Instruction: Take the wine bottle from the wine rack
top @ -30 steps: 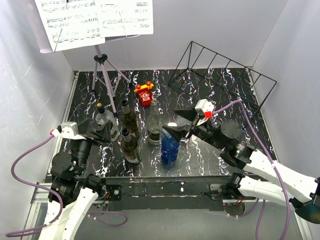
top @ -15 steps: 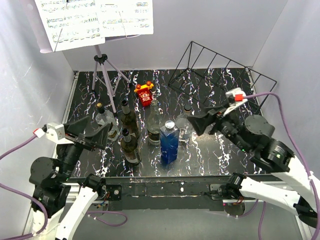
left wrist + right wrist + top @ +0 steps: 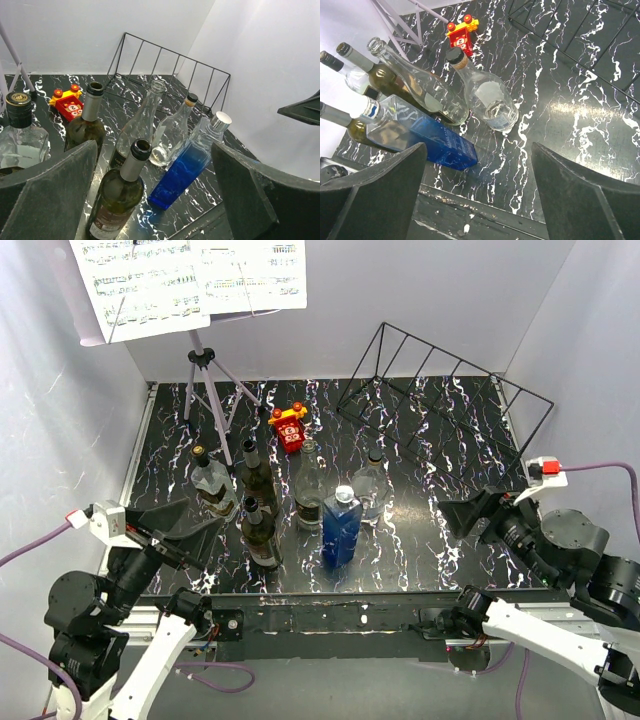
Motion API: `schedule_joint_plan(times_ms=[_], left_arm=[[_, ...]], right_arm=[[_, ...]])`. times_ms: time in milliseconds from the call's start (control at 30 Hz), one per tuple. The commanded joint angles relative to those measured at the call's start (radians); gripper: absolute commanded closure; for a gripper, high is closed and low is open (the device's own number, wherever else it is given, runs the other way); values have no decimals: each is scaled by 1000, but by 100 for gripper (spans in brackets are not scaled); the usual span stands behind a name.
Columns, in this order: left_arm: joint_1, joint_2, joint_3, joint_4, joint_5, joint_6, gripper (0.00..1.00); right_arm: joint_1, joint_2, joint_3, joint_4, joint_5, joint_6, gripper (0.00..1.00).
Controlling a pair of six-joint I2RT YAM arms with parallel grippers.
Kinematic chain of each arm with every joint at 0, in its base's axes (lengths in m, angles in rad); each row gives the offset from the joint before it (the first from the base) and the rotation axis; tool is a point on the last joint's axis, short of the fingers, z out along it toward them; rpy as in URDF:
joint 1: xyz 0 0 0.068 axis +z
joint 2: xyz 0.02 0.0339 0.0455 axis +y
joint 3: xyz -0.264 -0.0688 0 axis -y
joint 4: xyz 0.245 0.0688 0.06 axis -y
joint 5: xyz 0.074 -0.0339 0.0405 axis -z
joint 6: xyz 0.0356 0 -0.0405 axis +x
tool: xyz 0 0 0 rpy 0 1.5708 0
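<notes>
Evidently the wine rack (image 3: pixel 445 390), beyond the right hand (image 3: pixel 455 515), holds nothing; the blue bottle (image 3: pixel 341 525) stands on the tabletop (image 3: pixel 420 550) to that hand's left. The hand is spread wide and empty, so removal is judged complete. The next move calls only for retracting clear of the bottles.

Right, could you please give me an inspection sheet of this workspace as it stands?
Surface: black white-veined marbled tabletop, bottles and a toy standing on it.
Job's things: black thin-wire wine rack, no bottle on it; six glass bottles upright on the tabletop.
Clutter: red toy block; tripod music stand holding sheet music.
Grippers: left gripper open, holding nothing; right gripper open, holding nothing.
Cables: purple cables at both wrists, apart from the bottles.
Surroundings: plain white walls; nothing else seen.
</notes>
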Motion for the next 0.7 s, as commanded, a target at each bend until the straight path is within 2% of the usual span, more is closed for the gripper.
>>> schedule_joint_plan(times_ms=[0, 667], left_arm=[[-3, -10, 17, -55, 36, -33, 2], [-3, 13, 17, -40, 41, -22, 2]], right_arm=[[5, -31, -19, -20, 33, 42, 7], [5, -58, -51, 61, -30, -4, 7]])
